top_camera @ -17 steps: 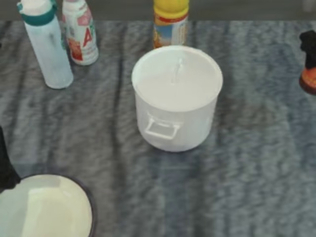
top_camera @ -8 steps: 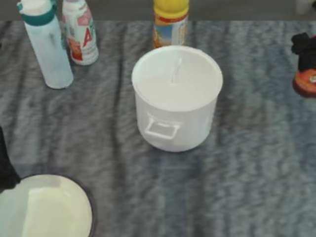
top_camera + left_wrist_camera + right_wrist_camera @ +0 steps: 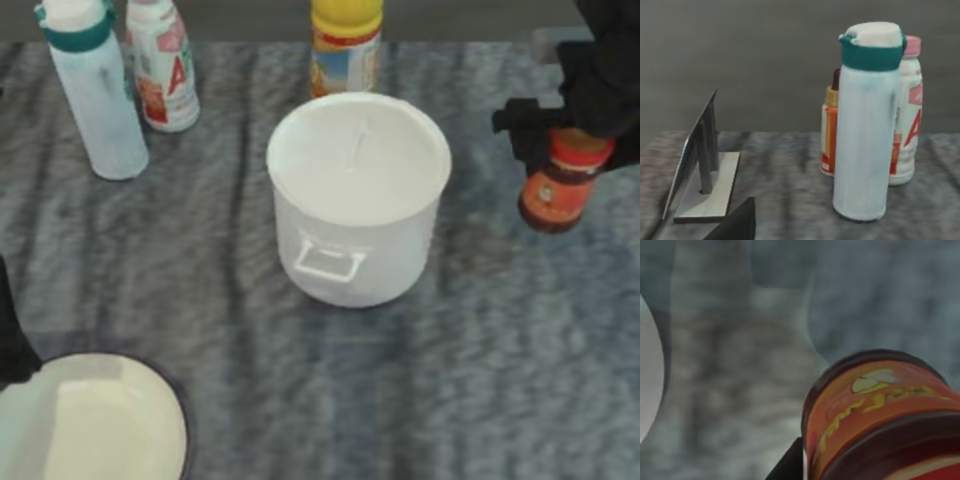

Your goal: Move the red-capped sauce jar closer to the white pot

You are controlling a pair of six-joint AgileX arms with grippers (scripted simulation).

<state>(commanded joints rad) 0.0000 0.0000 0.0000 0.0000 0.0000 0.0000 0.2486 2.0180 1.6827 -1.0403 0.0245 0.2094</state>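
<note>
Grey cloth covers the table. Right gripper (image 3: pixel 578 140), clamped on the jar (image 3: pixel 560 185), carries it right of the pot (image 3: pixel 358 195). Advise lowering upright, just beside it. Left gripper: cannot tell.

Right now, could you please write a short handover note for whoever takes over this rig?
Right gripper: shut on the red-capped sauce jar, which hangs tilted to the right of the white pot, a clear gap between them.
Left arm: parked at the table's near left edge, beside the cream bowl; its gripper is out of view.
White pot: mid-table, no lid, untouched.
Done: jar grasped and brought in from the table's right edge toward the pot.
Left: close the remaining gap, set the jar upright on the cloth beside the pot, open the gripper and back away.
</note>
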